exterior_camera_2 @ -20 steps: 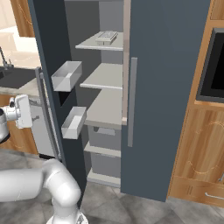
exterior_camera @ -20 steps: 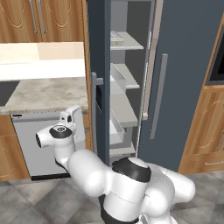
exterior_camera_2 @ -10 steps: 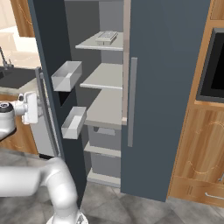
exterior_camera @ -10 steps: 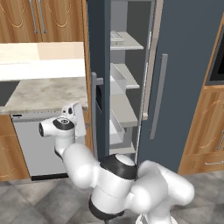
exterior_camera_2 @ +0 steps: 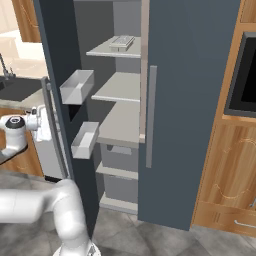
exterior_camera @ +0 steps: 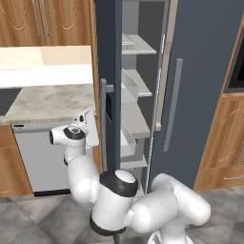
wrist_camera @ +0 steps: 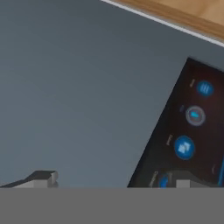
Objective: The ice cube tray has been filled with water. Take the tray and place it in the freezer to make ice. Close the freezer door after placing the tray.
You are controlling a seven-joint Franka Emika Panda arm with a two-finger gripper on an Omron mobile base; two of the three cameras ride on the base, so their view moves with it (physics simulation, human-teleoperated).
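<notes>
The ice cube tray (exterior_camera: 127, 41) (exterior_camera_2: 121, 42) lies flat on the top shelf inside the freezer (exterior_camera: 136, 119) (exterior_camera_2: 120, 120). The freezer door (exterior_camera: 112, 52) (exterior_camera_2: 55, 55) stands wide open, edge-on in the left base view, with its grey handle (exterior_camera: 103, 124) and black dispenser panel (exterior_camera: 109, 106) (wrist_camera: 188, 131) on the outer face. My gripper (exterior_camera: 94, 126) (exterior_camera_2: 44, 123) (wrist_camera: 113, 181) is open and holds nothing. It sits close against the door's outer face (wrist_camera: 87, 87), just left of the handle at dispenser height.
Two white bins (exterior_camera_2: 77, 86) hang on the door's inner side. The silver dishwasher (exterior_camera: 43, 152) and marble counter (exterior_camera: 47, 100) are left of my hand. The plain fridge door (exterior_camera: 200, 71) is shut, with wood cabinets (exterior_camera: 228, 143) and a black oven (exterior_camera_2: 242, 75) to the right.
My hand has swung right and slightly up, from in front of the dishwasher to close beside the freezer door's handle. The door has swung slightly towards shut; the tray has not moved.
</notes>
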